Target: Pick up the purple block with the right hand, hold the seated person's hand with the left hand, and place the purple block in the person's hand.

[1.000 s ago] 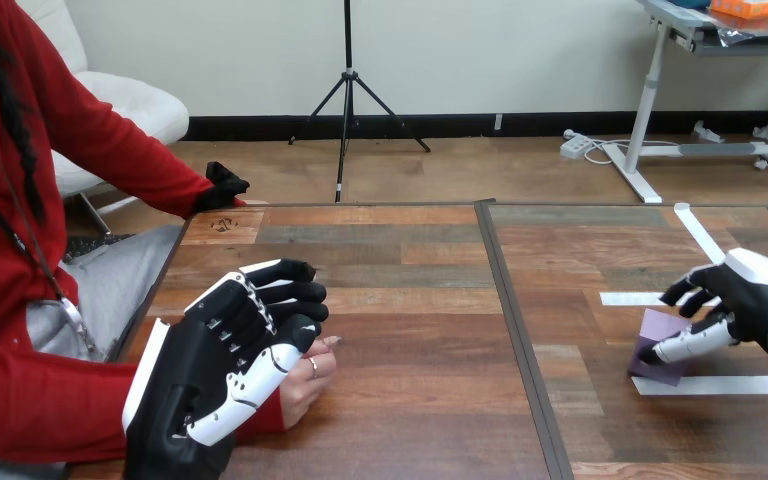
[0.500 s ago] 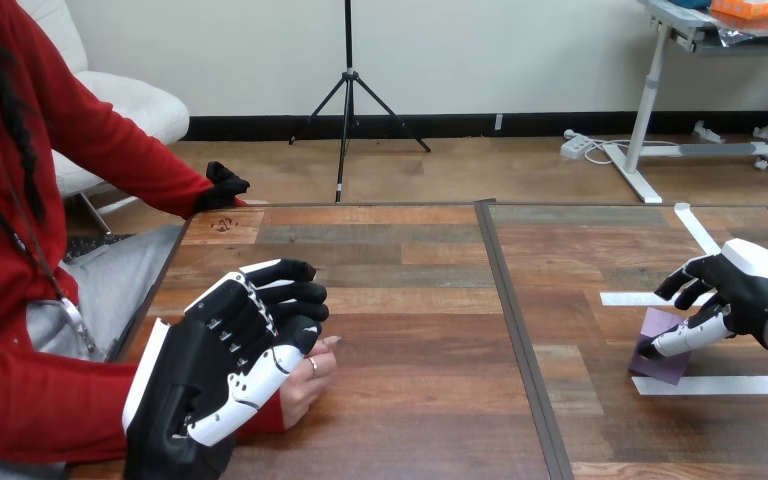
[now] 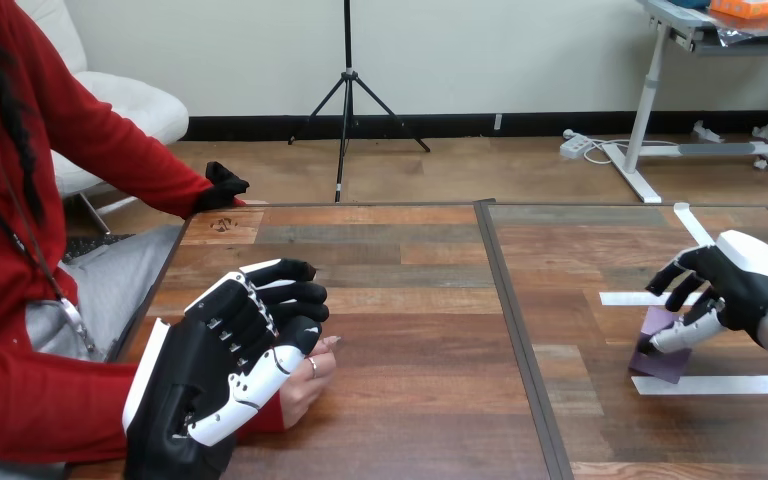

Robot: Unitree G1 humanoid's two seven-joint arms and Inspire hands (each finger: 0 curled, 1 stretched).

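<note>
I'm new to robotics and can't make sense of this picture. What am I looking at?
This is taken by a camera on a humanoid robot's head, looking down at a wooden table. The black-and-white machine parts are its hands. A person sits at the left. The left hand lies over the person's hand; whether it grips cannot be told. The right hand, open, reaches over a purple block lying on the table between white tape strips; it is not lifted yet.

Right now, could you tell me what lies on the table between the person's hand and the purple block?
In the head view, only bare table lies between the person's hand and the purple block, crossed by one dark seam.
</note>
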